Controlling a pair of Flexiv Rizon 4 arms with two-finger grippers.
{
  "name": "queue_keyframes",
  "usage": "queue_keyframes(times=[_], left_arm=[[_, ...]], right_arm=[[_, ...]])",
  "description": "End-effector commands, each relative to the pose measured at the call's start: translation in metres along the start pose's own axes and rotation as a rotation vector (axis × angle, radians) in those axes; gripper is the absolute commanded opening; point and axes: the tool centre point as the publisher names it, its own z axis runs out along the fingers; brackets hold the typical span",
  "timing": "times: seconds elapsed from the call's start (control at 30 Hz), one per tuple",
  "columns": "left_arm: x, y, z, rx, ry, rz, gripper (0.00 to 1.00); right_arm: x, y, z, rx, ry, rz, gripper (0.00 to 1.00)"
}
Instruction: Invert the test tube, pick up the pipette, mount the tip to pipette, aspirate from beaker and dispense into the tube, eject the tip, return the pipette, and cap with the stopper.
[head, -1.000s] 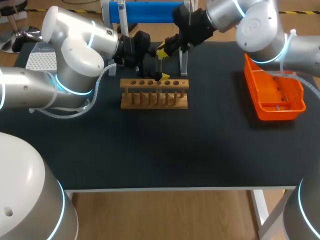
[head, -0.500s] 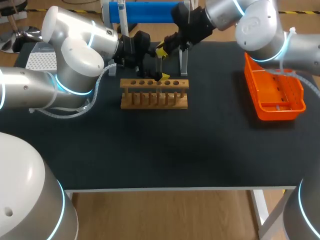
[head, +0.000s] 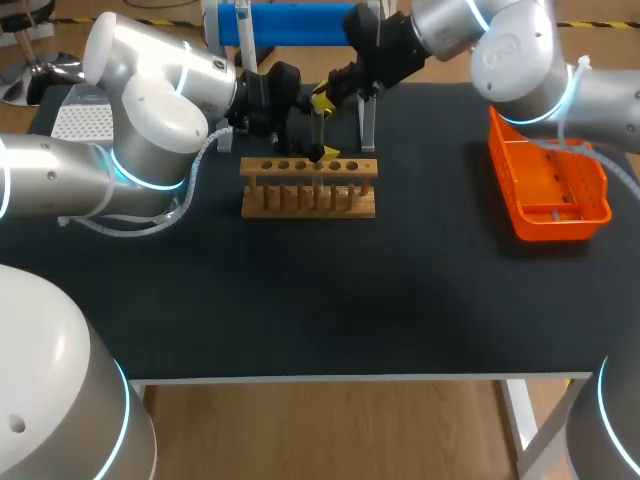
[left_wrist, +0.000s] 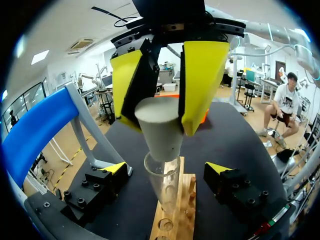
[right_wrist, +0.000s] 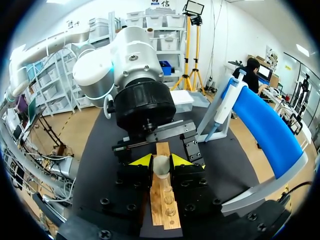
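A wooden rack (head: 308, 187) stands on the black table (head: 320, 300), right under the left gripper (head: 324, 152). An orange basket (head: 548, 190) sits well apart, off to the right gripper's (head: 322, 100) right. A blue stand (head: 290, 22) rises just behind the 2 grippers.

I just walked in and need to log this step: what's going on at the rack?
The right gripper is shut on the stopper, holding it at the mouth of the test tube that stands in the wooden rack. The left gripper is open, a finger either side of the tube.
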Motion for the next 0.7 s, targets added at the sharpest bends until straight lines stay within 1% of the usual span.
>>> queue_keyframes(times=[0.03,0.23,0.43,0.7], left_arm=[[0.000,0.000,-0.001,0.000,0.003,0.000,1.00],[0.000,0.000,-0.001,0.000,0.003,0.000,1.00],[0.000,0.000,-0.001,0.000,0.003,0.000,1.00],[0.000,0.000,-0.001,0.000,0.003,0.000,1.00]], right_arm=[[-0.002,0.000,0.003,0.002,0.005,-0.001,0.00],[-0.002,-0.010,0.011,0.031,0.014,0.004,0.00],[-0.002,-0.012,0.011,0.039,0.012,0.007,0.00],[-0.003,-0.004,0.005,-0.005,-0.021,-0.009,0.00]])
